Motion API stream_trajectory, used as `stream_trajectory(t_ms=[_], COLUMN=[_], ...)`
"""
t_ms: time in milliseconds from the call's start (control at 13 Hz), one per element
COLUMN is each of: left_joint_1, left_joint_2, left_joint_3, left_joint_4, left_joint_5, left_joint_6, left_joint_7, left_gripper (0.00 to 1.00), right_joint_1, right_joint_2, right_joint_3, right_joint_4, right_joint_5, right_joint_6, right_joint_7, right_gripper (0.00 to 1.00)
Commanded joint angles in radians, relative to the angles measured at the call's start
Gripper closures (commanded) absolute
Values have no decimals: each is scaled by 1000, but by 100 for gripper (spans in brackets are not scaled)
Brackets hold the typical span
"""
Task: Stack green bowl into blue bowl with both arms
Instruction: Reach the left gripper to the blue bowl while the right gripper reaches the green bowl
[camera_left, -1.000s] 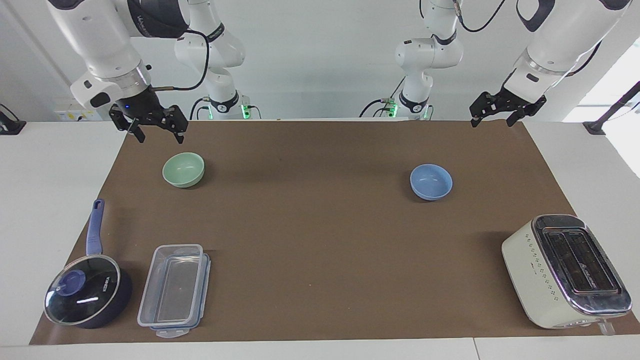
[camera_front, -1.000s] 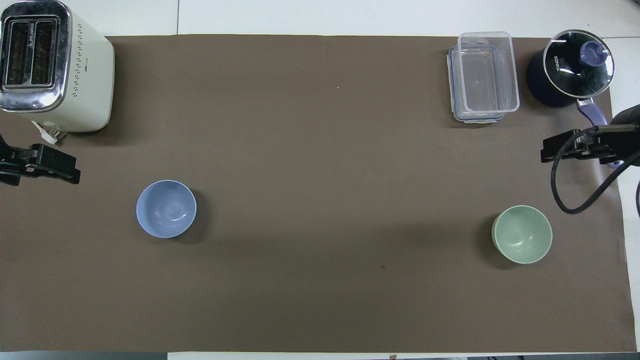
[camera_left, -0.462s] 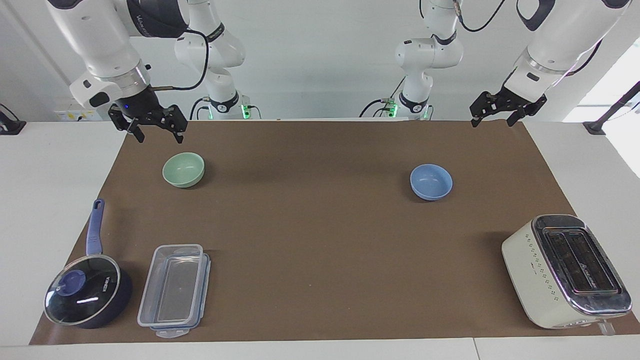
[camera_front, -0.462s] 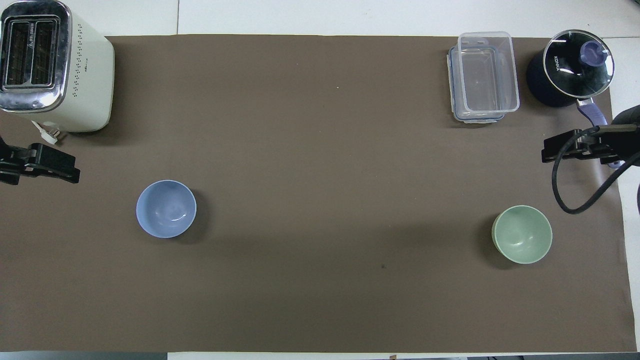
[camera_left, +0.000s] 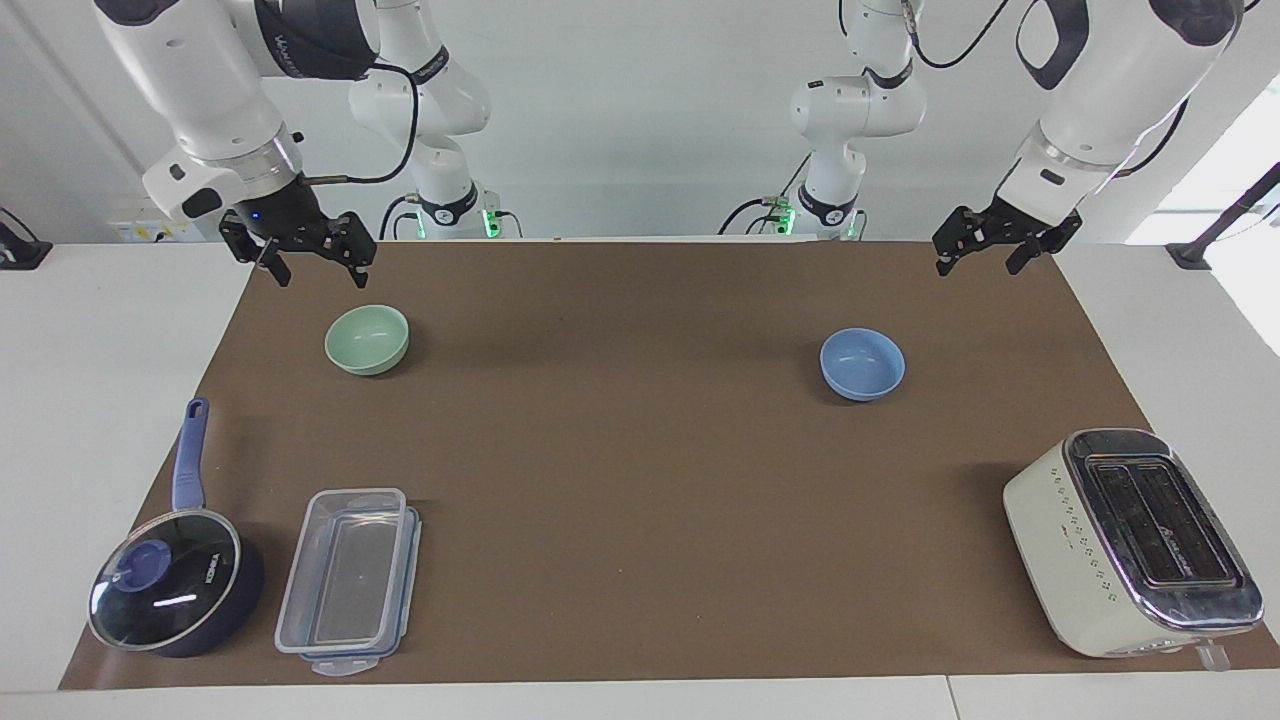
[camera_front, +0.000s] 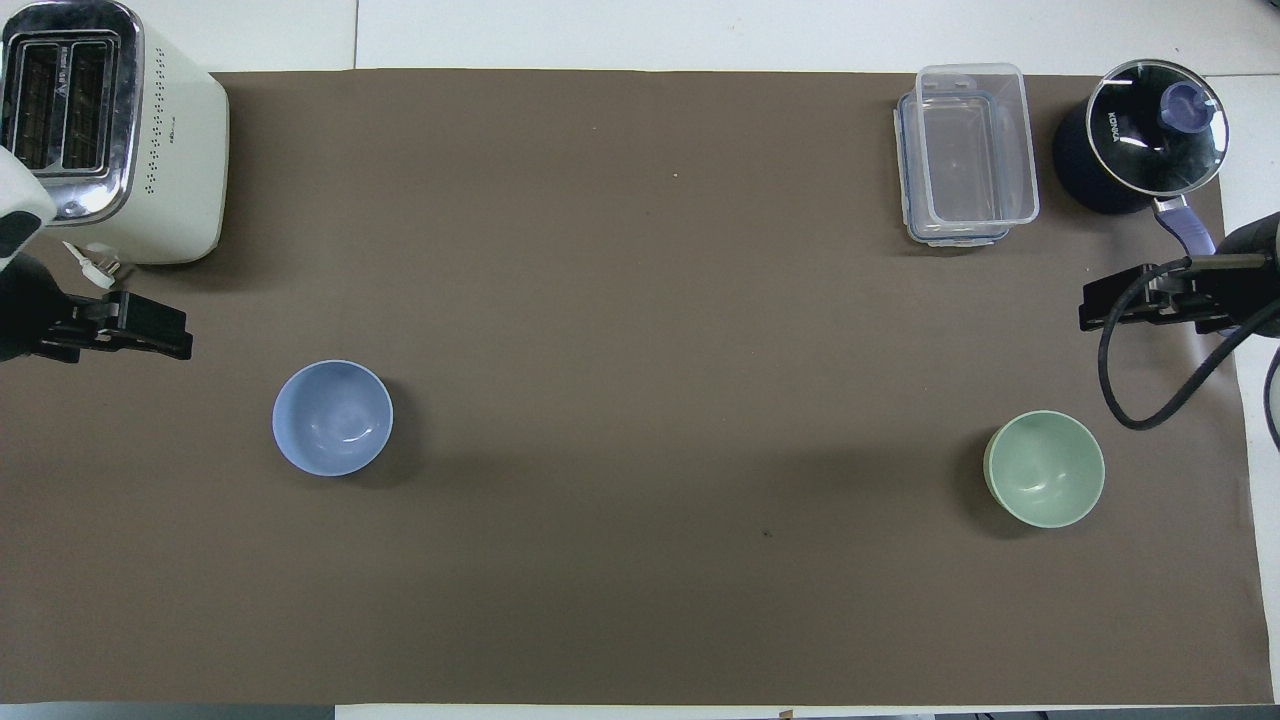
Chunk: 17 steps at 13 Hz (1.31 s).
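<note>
The green bowl (camera_left: 367, 339) (camera_front: 1045, 468) stands upright and empty on the brown mat (camera_left: 640, 480) toward the right arm's end of the table. The blue bowl (camera_left: 862, 363) (camera_front: 332, 417) stands upright and empty toward the left arm's end. My right gripper (camera_left: 318, 272) (camera_front: 1115, 305) is open and empty, raised over the mat close to the green bowl and not touching it. My left gripper (camera_left: 978, 265) (camera_front: 150, 335) is open and empty, raised over the mat's corner, apart from the blue bowl.
A cream toaster (camera_left: 1130, 540) (camera_front: 110, 130) stands farther from the robots than the blue bowl. A dark blue saucepan with a glass lid (camera_left: 170, 590) (camera_front: 1140, 135) and a clear plastic container (camera_left: 345, 580) (camera_front: 965, 150) stand farther out than the green bowl.
My left gripper has shifted a little inward over the mat, toward the blue bowl. My right gripper has barely moved. Both bowls are where they were.
</note>
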Motion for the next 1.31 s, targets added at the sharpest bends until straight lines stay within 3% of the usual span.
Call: stream_trajectory(t_ms=[0, 462, 692, 923, 1154, 1231], left_joint_1=[5, 11, 5, -1, -6, -15], left_joint_2=[-62, -22, 9, 29, 44, 47], left_joint_3=[5, 6, 8, 6, 6, 6], left_joint_4=[-194, -481, -558, -593, -602, -604], left_joint_5=[-12, -12, -8, -8, -8, -8], left_joint_6=[136, 447, 557, 610, 623, 624], left_joint_7=[67, 201, 222, 221, 219, 221], left_gripper=[0, 0, 0, 2, 14, 25], right_joint_1=[-36, -108, -157, -202, -235, -246], right_joint_2=[-79, -253, -233, -208, -187, -182], right_joint_3=[1, 0, -3, -3, -3, -3], right_joint_4=[-149, -587, -635, -728, -785, -811], right_joint_5=[3, 6, 6, 6, 8, 8], right_joint_6=[88, 440, 470, 578, 636, 668], right_joint_7=[-22, -99, -145, -183, -206, -208], right_gripper=[0, 0, 0, 0, 0, 0])
